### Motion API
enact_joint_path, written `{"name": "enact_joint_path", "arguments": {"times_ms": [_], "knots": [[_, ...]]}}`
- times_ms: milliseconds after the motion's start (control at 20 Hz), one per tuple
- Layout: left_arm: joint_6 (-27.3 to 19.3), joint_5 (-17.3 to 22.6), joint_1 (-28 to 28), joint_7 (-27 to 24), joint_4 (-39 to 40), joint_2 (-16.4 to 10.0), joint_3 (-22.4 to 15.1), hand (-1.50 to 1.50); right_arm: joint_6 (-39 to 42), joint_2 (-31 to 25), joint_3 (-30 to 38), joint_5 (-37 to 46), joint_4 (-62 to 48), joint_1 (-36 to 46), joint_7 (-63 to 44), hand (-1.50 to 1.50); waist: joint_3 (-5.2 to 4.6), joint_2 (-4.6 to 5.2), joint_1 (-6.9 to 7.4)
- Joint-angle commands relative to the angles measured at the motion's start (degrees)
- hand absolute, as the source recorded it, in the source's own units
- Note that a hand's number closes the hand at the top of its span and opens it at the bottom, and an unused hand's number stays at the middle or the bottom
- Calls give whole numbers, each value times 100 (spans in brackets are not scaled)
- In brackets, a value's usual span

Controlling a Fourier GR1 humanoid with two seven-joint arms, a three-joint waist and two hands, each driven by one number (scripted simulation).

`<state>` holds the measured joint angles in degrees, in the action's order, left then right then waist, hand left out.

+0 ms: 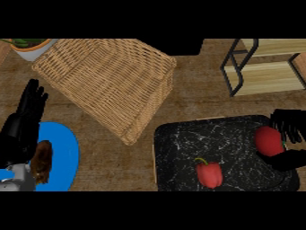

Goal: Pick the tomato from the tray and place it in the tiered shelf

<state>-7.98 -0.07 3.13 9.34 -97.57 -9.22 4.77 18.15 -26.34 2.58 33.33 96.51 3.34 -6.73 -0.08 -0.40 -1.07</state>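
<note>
On the tray [181, 148]: pepper [209, 174] by the near edge; tomato [268, 140] at the right edge.
Tomato: likely light, smooth, soft-skinned; best cupped round its middle, not squeezed.
Right hand [294, 130]: fingers and thumb curled round the tomato from the right.
Left hand [24, 119]: open, fingers up, held over the blue mat on the left.
Shelf [268, 74]: far right corner.

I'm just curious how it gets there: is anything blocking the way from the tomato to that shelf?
Nothing visible. The right robot hand curls round the tomato on the tray; only bare counter lies between it and the tiered shelf. The wicker basket sits off left.
</note>
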Motion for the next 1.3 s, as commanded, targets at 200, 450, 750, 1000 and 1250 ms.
{"name": "enact_joint_path", "arguments": {"times_ms": [200, 450, 750, 1000, 1250], "knots": [[-154, -133, 128, 202, 0, 120, -94, 0, 156, 274, 1216, -1029, 2149, 80, -1834, 150, -2, -8, -61], [74, -3, 16, -187, 189, 57, 42, 0, 365, -398, 2096, -1314, 1586, 928, -2213, 150, 4, 38, 102], [47, -141, -10, 76, -79, 189, -161, 0, 119, -541, 2328, -1162, 735, 1265, -1760, 150, 8, 41, 139], [152, 8, 207, 459, -230, 30, 13, 0, -210, -858, 2213, -850, -808, 2021, -1142, 150, 10, 54, 182], [205, 13, 219, 226, -59, 54, 88, 0, -779, -748, 2099, -676, -1726, 2476, -657, 150, 9, 52, 160]]}}
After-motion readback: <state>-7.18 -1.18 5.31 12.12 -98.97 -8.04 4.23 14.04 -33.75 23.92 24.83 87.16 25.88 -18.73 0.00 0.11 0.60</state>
